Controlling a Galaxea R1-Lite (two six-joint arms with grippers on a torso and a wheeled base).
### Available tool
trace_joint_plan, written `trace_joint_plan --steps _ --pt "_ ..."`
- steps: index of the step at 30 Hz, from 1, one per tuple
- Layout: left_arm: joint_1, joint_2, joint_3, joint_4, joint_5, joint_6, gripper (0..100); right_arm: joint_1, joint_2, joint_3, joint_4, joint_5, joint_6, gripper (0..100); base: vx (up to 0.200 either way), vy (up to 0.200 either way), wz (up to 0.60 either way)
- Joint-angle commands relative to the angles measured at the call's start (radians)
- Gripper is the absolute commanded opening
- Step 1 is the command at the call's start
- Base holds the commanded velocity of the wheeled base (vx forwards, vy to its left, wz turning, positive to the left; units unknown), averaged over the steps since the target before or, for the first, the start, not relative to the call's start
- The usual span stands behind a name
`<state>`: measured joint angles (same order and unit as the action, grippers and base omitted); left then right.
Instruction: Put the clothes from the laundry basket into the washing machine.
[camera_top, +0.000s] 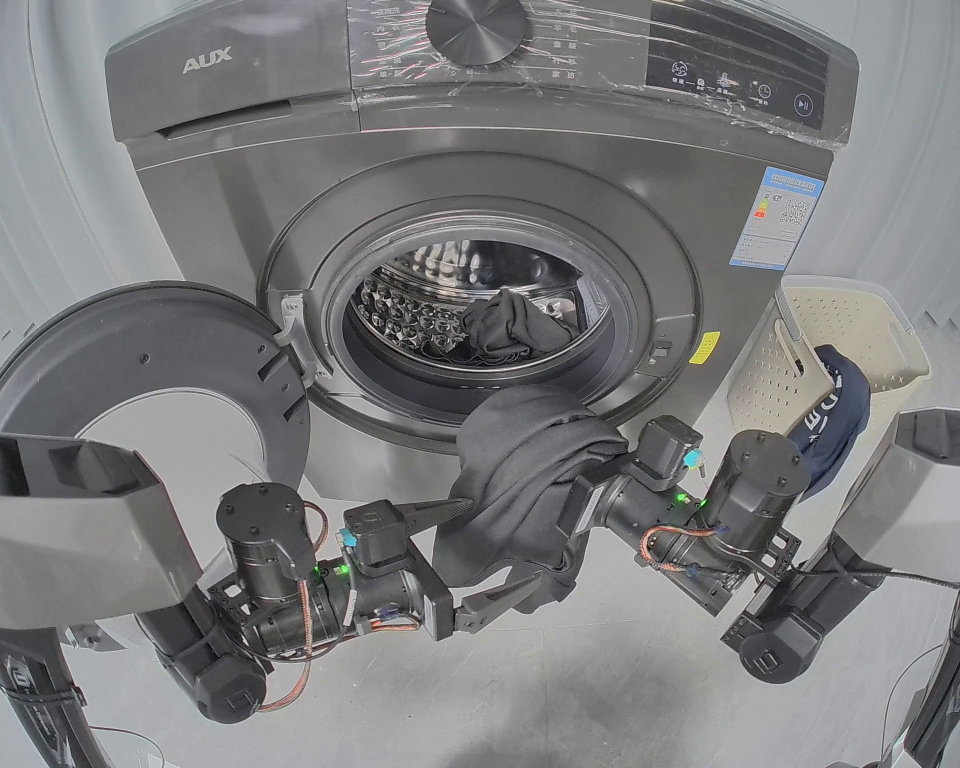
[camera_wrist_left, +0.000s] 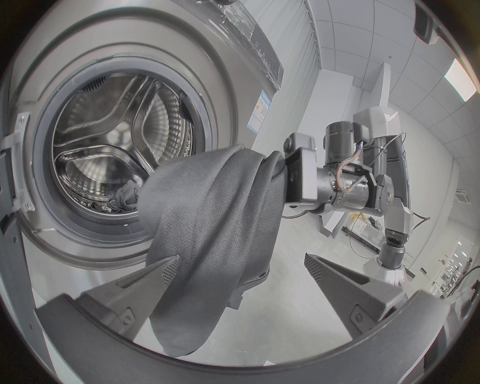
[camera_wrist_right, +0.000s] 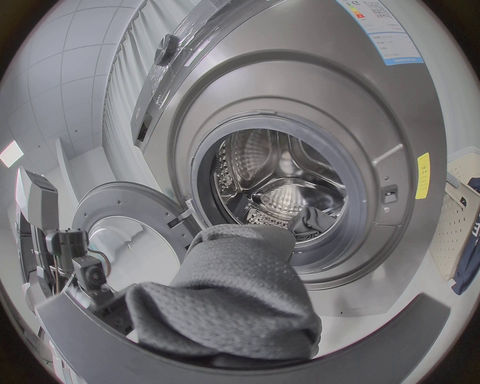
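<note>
head view: left gripper (camera_top: 505, 540) spread wide, empty; right wrist view: garment (camera_wrist_right: 235, 295) shrouds right gripper (camera_top: 560, 485), grip untellable.

The washing machine (camera_top: 520, 150) stands straight ahead of both grippers, with its door (camera_top: 150, 370) swung out to the left of the left gripper (camera_top: 505, 545) and a first garment (camera_top: 510, 325) lying in the drum (camera_top: 410, 305) beyond the right gripper (camera_top: 578, 488). A second garment (camera_top: 520, 460) is draped over the right gripper and hangs just before the drum's mouth, its hanging part between the spread fingers of the left gripper, which sits lower and to the left. To the right of the right gripper, beside the machine, stands the laundry basket (camera_top: 860, 320), with a third garment (camera_top: 835, 410) hung over its near rim.
</note>
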<state>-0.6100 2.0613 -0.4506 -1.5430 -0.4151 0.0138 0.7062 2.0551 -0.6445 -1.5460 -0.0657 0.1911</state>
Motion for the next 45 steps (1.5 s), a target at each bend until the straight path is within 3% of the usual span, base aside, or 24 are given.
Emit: trace_joint_plan --steps 1,7,12,20,25,40,41,45 --pt "-0.008 0.06 -0.028 -0.002 0.002 0.0 100 0.013 0.02 -0.014 0.0 0.0 0.002 0 0.0 0.0 0.0" --pt "-0.034 0.103 -0.088 -0.002 0.007 -0.002 100 0.022 0.031 -0.034 0.0 0.0 -0.001 0 0.0 0.0 0.0" --pt "-0.031 0.157 -0.171 -0.002 0.036 -0.026 100 0.055 0.03 -0.047 0.0 -0.009 0.001 0 0.0 0.0 0.0" --pt "-0.005 0.211 -0.253 0.001 0.09 -0.031 100 0.118 0.017 -0.038 0.0 -0.039 0.001 0 0.0 0.0 0.0" --pt "0.01 0.229 -0.266 0.0 0.124 -0.031 100 0.124 0.016 -0.026 0.0 -0.045 0.002 0 0.0 0.0 0.0" --pt "0.027 0.267 -0.301 -0.002 0.154 -0.035 100 0.124 0.0 -0.023 0.0 -0.045 0.011 0 0.0 0.0 0.0" --pt "0.027 0.267 -0.306 -0.002 0.154 -0.037 0 0.124 0.0 -0.023 0.0 -0.045 0.011 0 0.0 0.0 0.0" --pt "0.029 0.267 -0.339 0.0 0.156 -0.046 0 0.122 0.003 -0.023 0.0 -0.045 0.018 0 0.0 0.0 0.0"
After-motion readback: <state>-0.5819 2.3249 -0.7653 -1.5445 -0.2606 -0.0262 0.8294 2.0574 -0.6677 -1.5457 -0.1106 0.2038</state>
